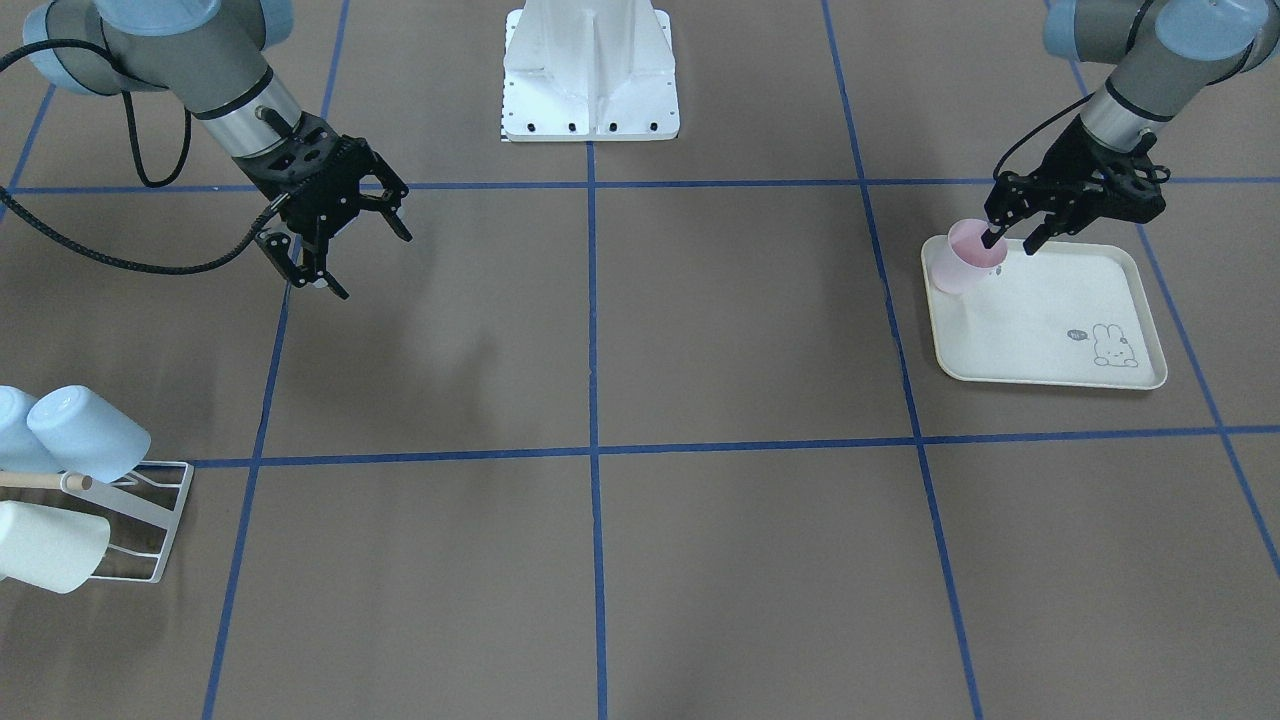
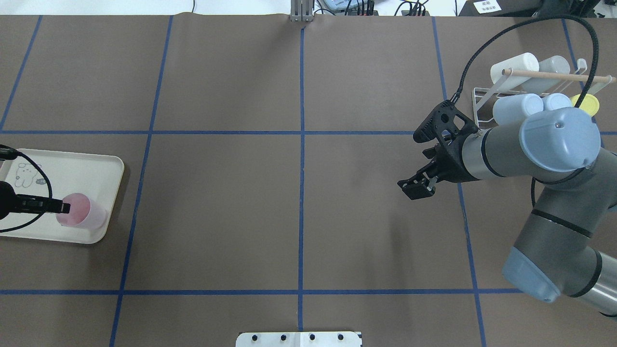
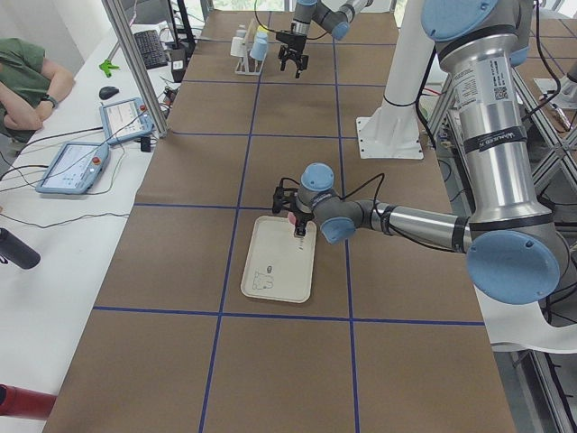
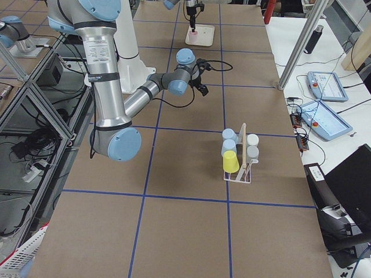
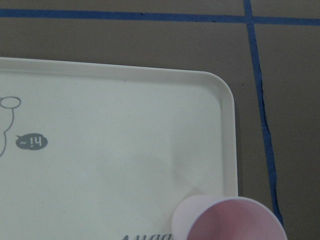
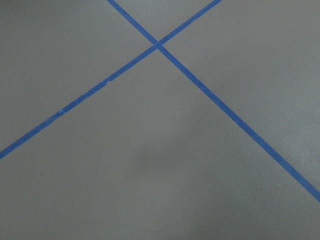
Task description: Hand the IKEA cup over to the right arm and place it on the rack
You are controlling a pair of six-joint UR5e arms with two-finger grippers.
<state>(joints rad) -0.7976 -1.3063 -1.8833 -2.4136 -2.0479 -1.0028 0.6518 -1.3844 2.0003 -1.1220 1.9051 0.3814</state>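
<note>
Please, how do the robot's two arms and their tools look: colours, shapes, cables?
The left arm and right arm are grey tubes with pale blue joint caps. The left tool and right tool are black, two-fingered. A ribbed black cable hangs from the right arm.

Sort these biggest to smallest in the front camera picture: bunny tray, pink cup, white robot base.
1. Bunny tray.
2. White robot base, cut off at the top edge.
3. Pink cup, clearly smallest.
</note>
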